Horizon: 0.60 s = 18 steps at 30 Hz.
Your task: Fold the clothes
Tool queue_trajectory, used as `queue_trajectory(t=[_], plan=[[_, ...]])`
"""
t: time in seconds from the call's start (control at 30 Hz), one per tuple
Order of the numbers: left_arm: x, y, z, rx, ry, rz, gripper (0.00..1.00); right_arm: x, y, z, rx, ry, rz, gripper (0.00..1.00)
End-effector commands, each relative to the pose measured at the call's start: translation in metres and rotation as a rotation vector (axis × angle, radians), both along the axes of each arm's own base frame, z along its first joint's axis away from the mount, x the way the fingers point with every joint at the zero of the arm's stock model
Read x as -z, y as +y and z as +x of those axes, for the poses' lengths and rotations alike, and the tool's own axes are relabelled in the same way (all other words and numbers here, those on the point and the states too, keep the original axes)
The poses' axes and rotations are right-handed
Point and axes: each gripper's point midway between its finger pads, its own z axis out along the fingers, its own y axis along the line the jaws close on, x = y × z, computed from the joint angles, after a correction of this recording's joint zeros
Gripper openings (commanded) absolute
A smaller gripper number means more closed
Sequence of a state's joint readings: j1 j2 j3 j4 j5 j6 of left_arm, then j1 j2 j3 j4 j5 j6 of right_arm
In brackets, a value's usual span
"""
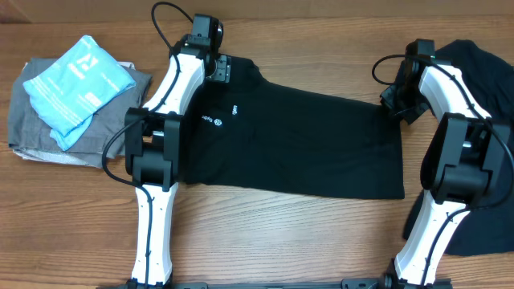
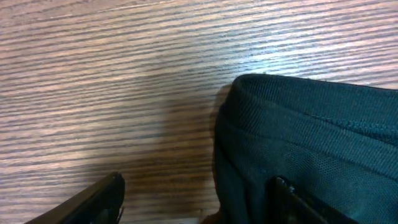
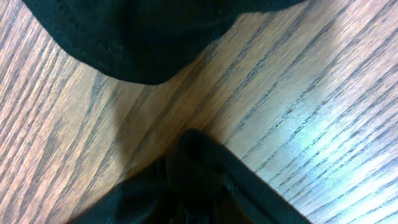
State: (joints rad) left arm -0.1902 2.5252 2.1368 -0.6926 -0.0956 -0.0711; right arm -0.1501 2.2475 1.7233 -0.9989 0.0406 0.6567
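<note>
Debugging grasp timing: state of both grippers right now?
Left gripper: open, jaws straddling an edge of the polo shirt.
Right gripper: looks closed on a bunched corner of the polo shirt; jaws hidden.

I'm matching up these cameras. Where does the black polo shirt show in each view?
Overhead: polo shirt spread flat across the centre.
Left wrist: its edge fills the lower right.
Right wrist: black fabric at bottom centre, probably its corner.
Shared landmark: wood-grain table.
</note>
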Motion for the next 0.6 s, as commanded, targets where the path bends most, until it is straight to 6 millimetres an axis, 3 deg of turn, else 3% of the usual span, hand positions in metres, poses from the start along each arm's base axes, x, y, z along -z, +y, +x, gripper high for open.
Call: queue_trajectory(t=[0.0,0.17,0.57], plan=[[-0.002,-0.008,0.009,0.015,-0.028,0.005,0.79,0.03,0.007,-0.012,-0.007,0.072,0.029,0.15],[-0.009,-0.018,0.019,0.031,-0.072,-0.044,0.75,0.03,0.007,-0.011,-0.008,0.071,0.029,0.15],[-0.022,-0.03,0.032,0.027,-0.131,-0.129,0.75,0.03,0.006,-0.01,-0.011,0.066,0.025,0.17]])
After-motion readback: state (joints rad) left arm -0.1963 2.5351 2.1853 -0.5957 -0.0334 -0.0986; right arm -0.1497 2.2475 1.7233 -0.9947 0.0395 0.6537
